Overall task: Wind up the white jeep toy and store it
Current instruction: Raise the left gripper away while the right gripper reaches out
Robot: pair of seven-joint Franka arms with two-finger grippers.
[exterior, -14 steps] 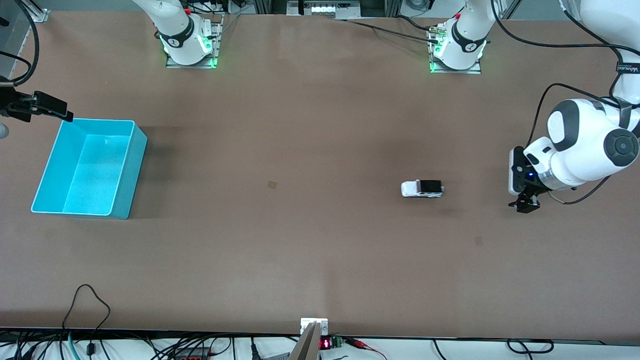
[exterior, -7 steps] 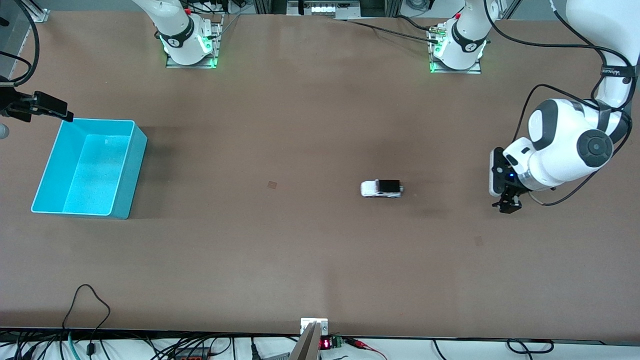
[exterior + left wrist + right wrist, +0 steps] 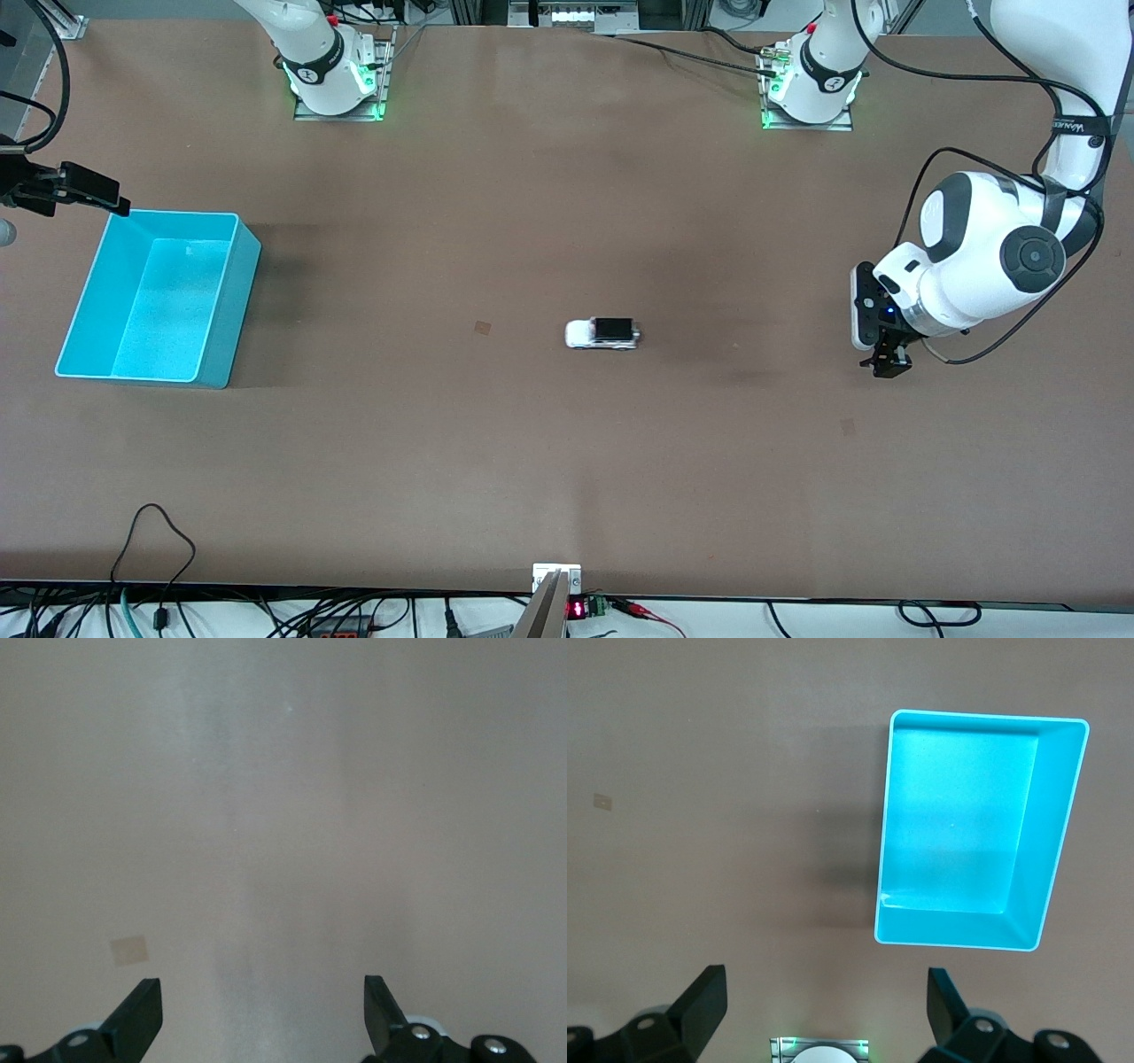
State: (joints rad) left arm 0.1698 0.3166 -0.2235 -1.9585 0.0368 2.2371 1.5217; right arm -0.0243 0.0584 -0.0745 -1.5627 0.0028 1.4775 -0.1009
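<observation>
Looking down from the front view, you see the tiny boxy white jeep toy (image 3: 602,333) with its black roof panel standing on its wheels on the brown table (image 3: 549,461), near the middle, lengthwise along the table. Toward the right arm's end of the table sits the open teal plastic bin (image 3: 223,306), well apart from the jeep, with nothing in it. The left gripper (image 3: 889,366) hangs low over the table toward the left arm's end, well apart from the jeep and holding nothing. The right gripper (image 3: 111,199) shows at the edge of this view, over the table just beside the bin's corner that lies farthest from the front camera.

Turning to the left wrist view, you find the left gripper (image 3: 263,1010) with its two black fingers (image 3: 137,1017) spread wide, bare table between them and a small pale square patch (image 3: 129,950) on the surface close by.

From the right wrist view, you see the right gripper (image 3: 824,1003) likewise spread wide and empty, with the teal bin (image 3: 1050,842) below it, its floor bare.
</observation>
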